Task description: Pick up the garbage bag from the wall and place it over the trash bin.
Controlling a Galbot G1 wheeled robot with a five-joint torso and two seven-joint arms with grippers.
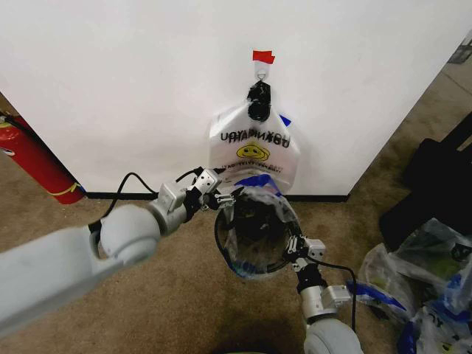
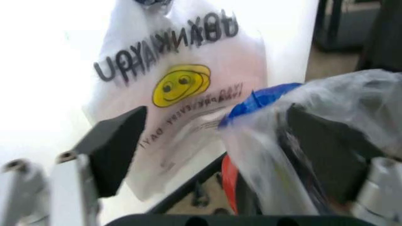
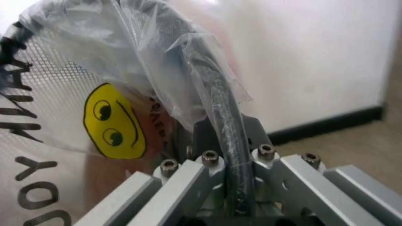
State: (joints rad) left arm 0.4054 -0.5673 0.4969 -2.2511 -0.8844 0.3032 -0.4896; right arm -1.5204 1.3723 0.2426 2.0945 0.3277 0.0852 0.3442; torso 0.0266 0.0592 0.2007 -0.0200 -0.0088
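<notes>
You have the garbage bag (image 1: 259, 221) already draped over the trash bin (image 1: 254, 247), which is held up off the carpet (image 1: 169, 295) between your two arms, just in front of the wall (image 1: 147, 81). Your right tool (image 1: 297, 245) is clamped on the bin's rim with bag film pinched under it; in the right wrist view the black rim wire runs straight down between the closed fingers. Your left tool (image 1: 221, 199) sits at the opposite, wall-side edge of the rim, and its fingers (image 2: 116, 148) stand wide apart, with the bag's blue-edged plastic bunched against one of them and nothing gripped. So the relation to mind is this: the loose bag edge lies right at the left tool, slightly toward the bin's centre from it, while the rim circles from there round to the right tool. The left arm looks the nearer one for any further tucking. The smiley-face bag (image 1: 253, 151) hangs from the hook (image 1: 261, 74) under the red tape (image 1: 263, 56), directly behind the bin; leave it be.
</notes>
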